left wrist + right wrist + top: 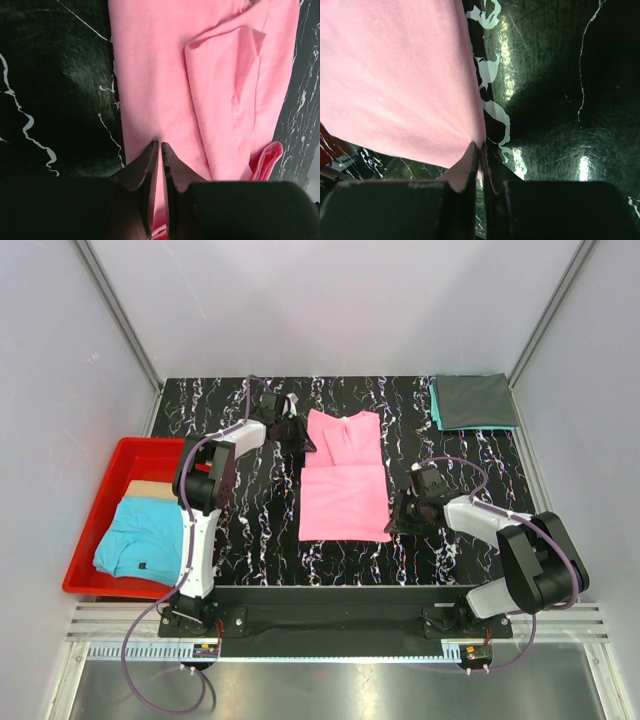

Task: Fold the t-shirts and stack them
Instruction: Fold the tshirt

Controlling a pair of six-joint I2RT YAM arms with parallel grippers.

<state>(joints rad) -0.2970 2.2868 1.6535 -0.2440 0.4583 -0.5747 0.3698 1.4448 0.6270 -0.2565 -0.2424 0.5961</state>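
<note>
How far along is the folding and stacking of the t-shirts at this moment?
Done: a dark grey t-shirt lies folded on a teal t-shirt at the far right corner. In hand: the pink t-shirt is partly folded mid-table, with the left claw and right claw each pinching an edge of it. Left: finishing that fold, stacking it, and the light blue t-shirt, unfolded in the red bin.

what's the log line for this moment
pink t-shirt: partly folded | left gripper: shut on its far left edge | right gripper: shut on its right edge
</note>
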